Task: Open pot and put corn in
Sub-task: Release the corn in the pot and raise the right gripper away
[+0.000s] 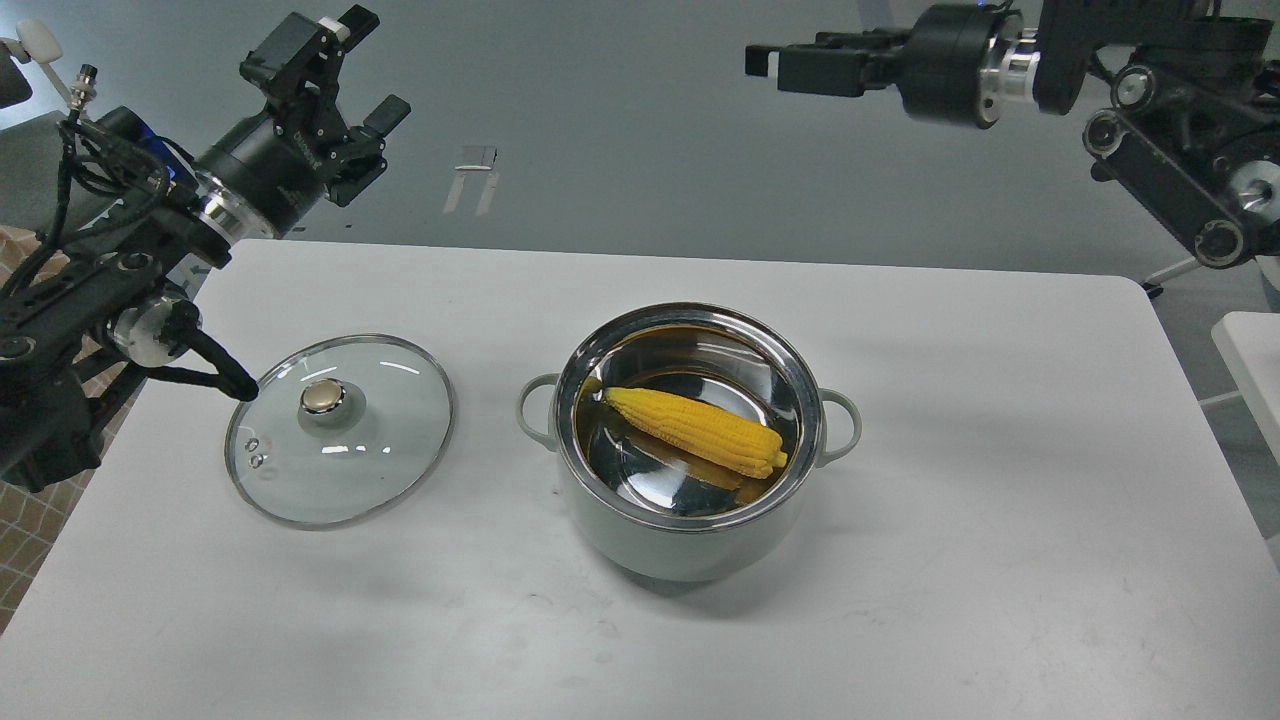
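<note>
Your left claw (365, 65) is up in the air past the desk's far-left corner, fingers spread wide w/ nothing between them, touching nothing. Your right claw (800, 62) hangs high at the top right, pointing left, well above and behind the pot; it's seen side-on and dark, so you can't tell from here if the fingers are apart or pressed together (nothing visible in it either).

The pot (688, 520) sits open on the white desk (1000, 500), roughly mid-desk, both loop handles showing left and right. The corn (695, 430) lies inside it on the shiny steel bottom, slanted, pointed tip toward the left-back wall, blunt end toward the right wall near the right handle. Its yellow reflection shows in the steel under it.

The glass lid (340, 430) rests flat on the desk to the left of the pot, gold knob up, close by but not touching the pot. A black cable from your left arm ends right at the lid's left rim.
</note>
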Controlling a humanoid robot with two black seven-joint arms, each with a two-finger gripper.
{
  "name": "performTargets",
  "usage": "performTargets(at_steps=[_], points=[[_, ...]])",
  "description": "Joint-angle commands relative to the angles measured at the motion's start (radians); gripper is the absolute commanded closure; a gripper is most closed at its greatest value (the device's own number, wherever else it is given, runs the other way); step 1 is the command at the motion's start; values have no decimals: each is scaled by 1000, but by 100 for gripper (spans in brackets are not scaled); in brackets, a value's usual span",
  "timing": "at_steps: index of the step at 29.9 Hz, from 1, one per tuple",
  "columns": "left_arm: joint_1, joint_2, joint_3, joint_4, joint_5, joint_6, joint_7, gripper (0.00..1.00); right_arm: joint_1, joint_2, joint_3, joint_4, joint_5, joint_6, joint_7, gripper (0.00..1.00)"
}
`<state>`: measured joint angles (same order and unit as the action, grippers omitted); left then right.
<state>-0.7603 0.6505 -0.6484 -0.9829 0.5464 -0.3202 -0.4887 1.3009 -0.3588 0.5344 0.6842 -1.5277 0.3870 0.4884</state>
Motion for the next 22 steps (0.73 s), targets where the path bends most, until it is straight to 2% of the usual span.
performTargets(at_steps=[1,5,12,22], points=[[-11,-9,-2,29,-2,-14,0,2,-89,1,93,-49,203,-49,0,0],[-11,-70,-22,84,-8,-36,0,2,-195,4,133,-61,468,-89,0,0],[-1,-210,-77,216,-9,-161,0,2,-325,43,160,-80,898,-85,0,0],[21,-319,-97,316,-17,-163,0,2,-399,132,239,-115,949,-85,0,0]])
